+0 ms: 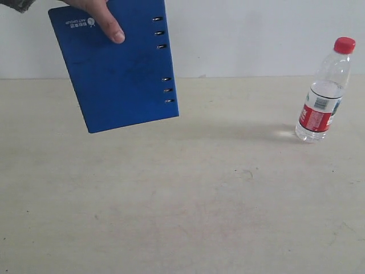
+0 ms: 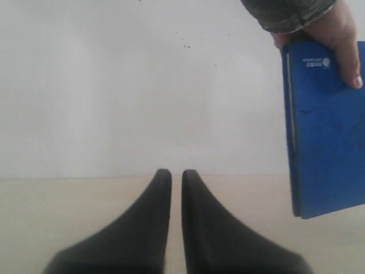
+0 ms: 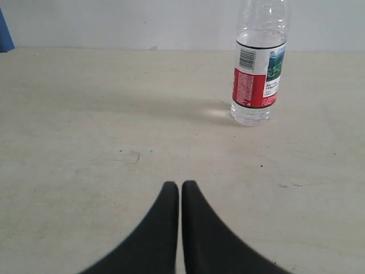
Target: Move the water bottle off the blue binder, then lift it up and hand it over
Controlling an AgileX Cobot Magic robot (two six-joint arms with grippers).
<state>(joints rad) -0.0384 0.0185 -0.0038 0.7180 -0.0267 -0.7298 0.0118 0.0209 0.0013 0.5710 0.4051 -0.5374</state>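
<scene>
blue binder (image 1: 117,68): in person's hand (image 1: 97,14), logo unreadable | water bottle (image 1: 322,94): upright, well apart from binder | left end effector (image 2: 176,177), right end effector (image 3: 180,188): closed, empty

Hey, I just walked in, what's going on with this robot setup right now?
A person's hand is holding the blue binder up by one corner, tilted, on the left side. The water bottle stands upright and capped on the table far to the right, well apart from the binder. The left gripper and the right gripper are both shut and empty, touching neither thing.
</scene>
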